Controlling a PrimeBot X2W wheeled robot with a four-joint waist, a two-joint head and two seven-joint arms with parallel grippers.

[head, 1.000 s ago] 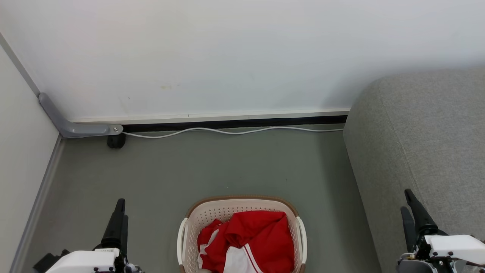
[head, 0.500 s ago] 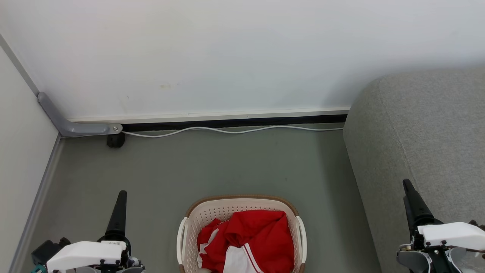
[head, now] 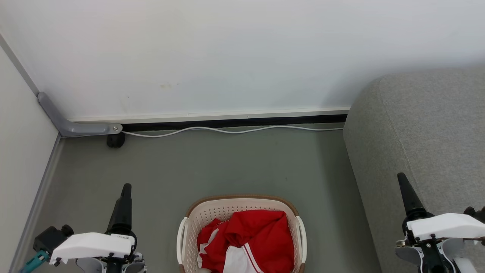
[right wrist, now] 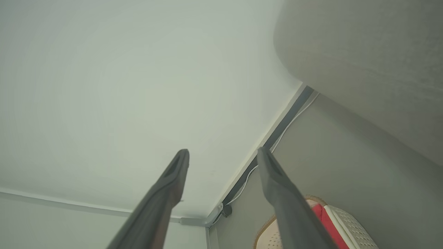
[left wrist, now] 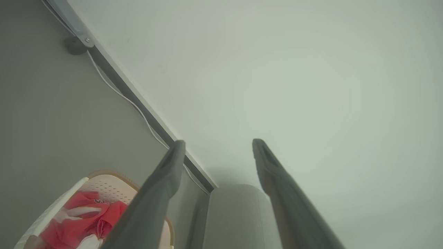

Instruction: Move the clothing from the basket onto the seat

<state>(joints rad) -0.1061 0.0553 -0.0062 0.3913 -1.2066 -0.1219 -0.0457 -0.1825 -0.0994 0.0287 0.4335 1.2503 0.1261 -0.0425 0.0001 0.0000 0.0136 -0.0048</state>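
Crumpled red clothing (head: 252, 237) with a white panel and striped trim lies in the cream perforated basket (head: 197, 218), which stands on the floor at the bottom centre of the head view. The grey fabric seat (head: 428, 136) fills the right side. My left gripper (head: 125, 187) hangs left of the basket, raised off the floor; in the left wrist view the left gripper (left wrist: 218, 147) is open and holds nothing, with the clothing (left wrist: 81, 218) low on the left. My right gripper (head: 401, 177) hovers in front of the seat; the right gripper (right wrist: 223, 155) is open and holds nothing.
A white wall (head: 227, 57) closes the back, with a dark skirting gap and a white cable (head: 235, 131) along its foot. A grey bracket (head: 72, 127) and a black foot (head: 115, 140) sit in the left corner. A side panel (head: 19, 151) bounds the left.
Both arms have risen: the left and right fingertips stand higher in the head view than a second ago, and each wrist has turned. The basket and clothing have not moved.
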